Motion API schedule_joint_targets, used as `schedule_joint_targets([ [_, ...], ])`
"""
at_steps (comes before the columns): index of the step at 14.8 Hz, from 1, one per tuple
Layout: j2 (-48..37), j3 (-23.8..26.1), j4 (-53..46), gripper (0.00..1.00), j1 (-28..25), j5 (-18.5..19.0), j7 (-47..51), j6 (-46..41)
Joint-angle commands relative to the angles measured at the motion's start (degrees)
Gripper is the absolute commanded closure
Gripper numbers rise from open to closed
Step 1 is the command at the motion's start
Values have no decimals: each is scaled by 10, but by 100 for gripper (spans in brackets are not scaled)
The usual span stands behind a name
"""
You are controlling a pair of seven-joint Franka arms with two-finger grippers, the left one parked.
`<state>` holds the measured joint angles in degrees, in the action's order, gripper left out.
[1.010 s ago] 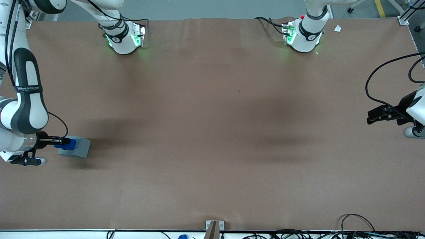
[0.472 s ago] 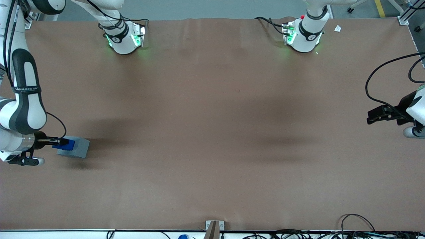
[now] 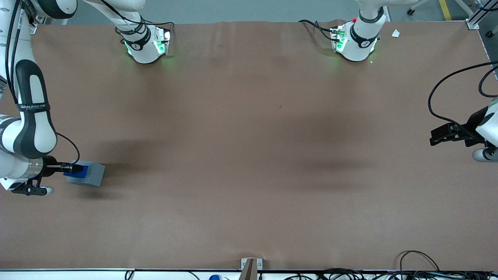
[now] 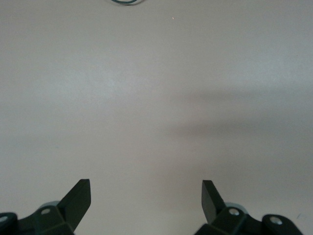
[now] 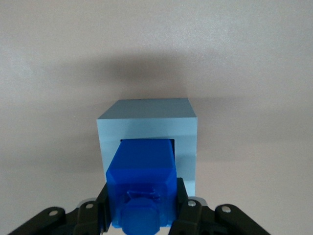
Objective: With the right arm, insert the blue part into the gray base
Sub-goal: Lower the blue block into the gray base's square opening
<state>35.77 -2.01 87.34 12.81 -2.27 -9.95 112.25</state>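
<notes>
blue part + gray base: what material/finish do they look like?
Blue part, held in the claw over the base's recess: looks like glossy, slightly translucent plastic; saturated colour, soft highlights, rounded moulded edges.
Gray base, on the table toward the working arm's end: looks like matte plastic, possibly printed; flat even tone, crisp edges, no glare. Neither can be confirmed by sight.

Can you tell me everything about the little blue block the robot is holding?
The blue part is a small, shiny, bright blue plastic block with a round raised knob on its end. The right arm's claw is shut on it, one black finger on each side. Its lower end sits partly in the square hole atop the gray base, near the working arm's end of the table.
</notes>
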Motion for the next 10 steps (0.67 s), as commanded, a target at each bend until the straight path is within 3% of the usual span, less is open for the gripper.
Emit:
schedule_joint_targets([
  [1, 1, 7, 3, 100, 5, -11, 0, 7],
  [2, 3, 7, 2, 99, 5, -11, 0, 8],
  [4, 6, 7, 2, 81, 4, -10, -1, 12],
  [8, 7, 6, 3, 76, 4, -4, -1, 24],
  [10, 8, 7, 3, 61, 3, -2, -2, 24],
])
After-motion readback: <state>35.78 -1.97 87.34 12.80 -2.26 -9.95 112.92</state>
